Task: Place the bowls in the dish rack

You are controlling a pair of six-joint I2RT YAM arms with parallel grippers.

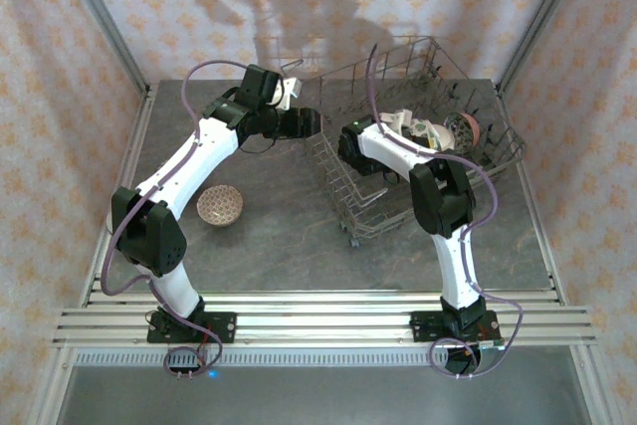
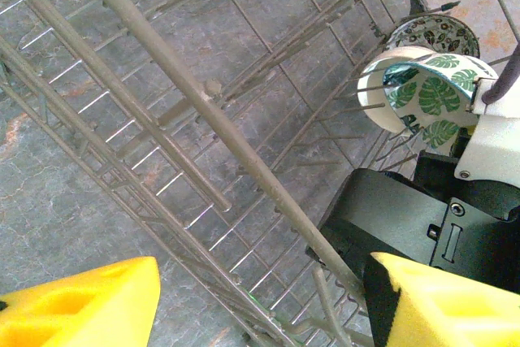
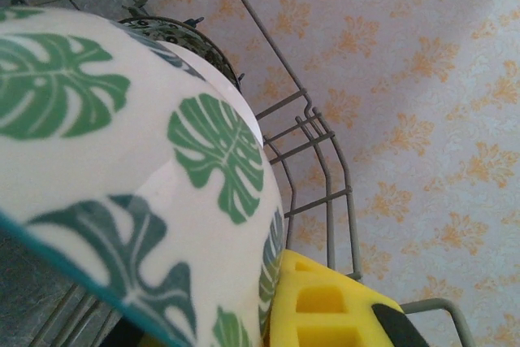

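The wire dish rack (image 1: 348, 201) stands tilted at the back right of the table. Inside it, my right gripper (image 1: 396, 128) is shut on the rim of a white bowl with green leaves (image 3: 122, 160), one yellow finger (image 3: 341, 306) pressed to its outside. The left wrist view shows that leaf bowl (image 2: 431, 91) among the tines. My left gripper (image 2: 260, 298) hangs open at the rack's left wall (image 2: 203, 111), wires between its yellow fingers (image 2: 89, 302), nothing held. A speckled bowl (image 1: 220, 205) sits on the table beside the left arm.
More bowls stand in the rack's far end: a dark-patterned one (image 2: 431, 32) behind the leaf bowl, and a pinkish one (image 1: 468, 129). Patterned walls and metal posts enclose the table. Open grey tabletop (image 1: 279, 246) lies in front of the rack.
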